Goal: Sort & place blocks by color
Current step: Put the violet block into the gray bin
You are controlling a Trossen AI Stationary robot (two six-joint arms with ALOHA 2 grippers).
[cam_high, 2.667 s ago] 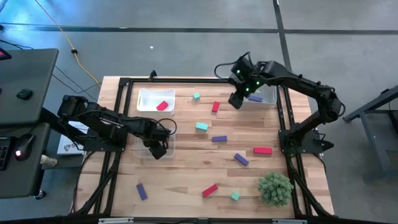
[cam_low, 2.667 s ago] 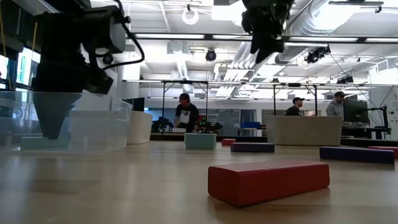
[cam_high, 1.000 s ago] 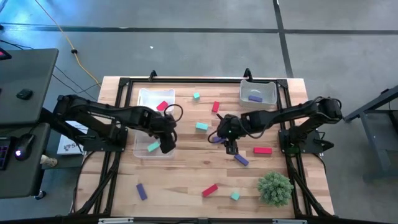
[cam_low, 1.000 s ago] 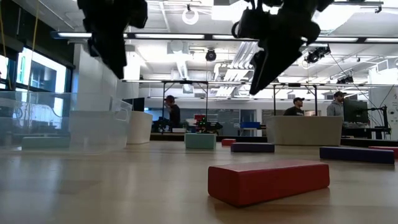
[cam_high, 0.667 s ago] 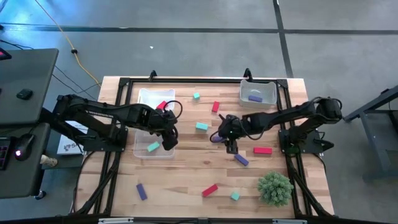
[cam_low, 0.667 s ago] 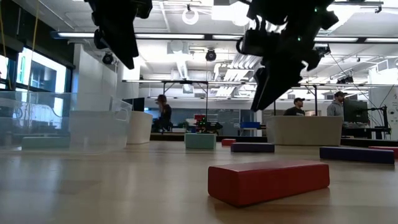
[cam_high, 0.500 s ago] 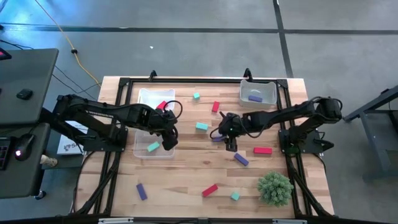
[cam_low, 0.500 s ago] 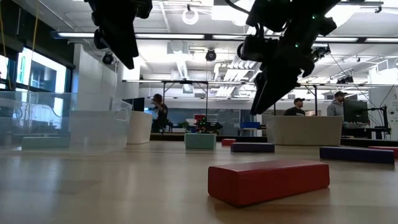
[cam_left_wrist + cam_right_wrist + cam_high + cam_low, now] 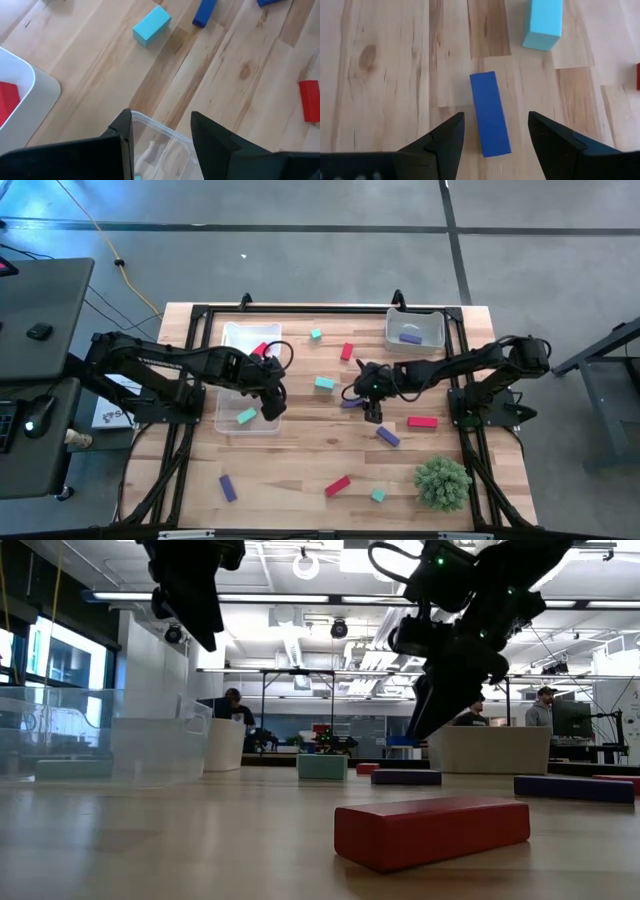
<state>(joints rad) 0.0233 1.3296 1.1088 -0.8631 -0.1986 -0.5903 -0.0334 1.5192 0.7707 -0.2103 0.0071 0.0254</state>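
Red, teal and purple blocks lie scattered on the wooden table (image 9: 300, 460). My right gripper (image 9: 495, 116) is open and slants down over a purple bar (image 9: 490, 114) at mid-table; its fingers stand on either side of the bar, lying across it, and touch nothing. The bar lies flat on the wood, a teal block (image 9: 543, 22) just beyond it. My left gripper (image 9: 161, 119) hangs open and empty over the right rim of a clear bin (image 9: 232, 423) that holds a teal block (image 9: 246, 416). In the low view my right gripper (image 9: 415, 730) hangs above the table.
A white bin (image 9: 238, 338) with a red block (image 9: 262, 350) stands at the far left, and a clear bin (image 9: 432, 330) with a purple block (image 9: 410, 337) at the far right. A green spiky plant ball (image 9: 442, 482) sits near the right front corner. People move in the room behind.
My right gripper has sunk toward the purple bar at mid-table, staying open, and tipped a little. No block has moved.
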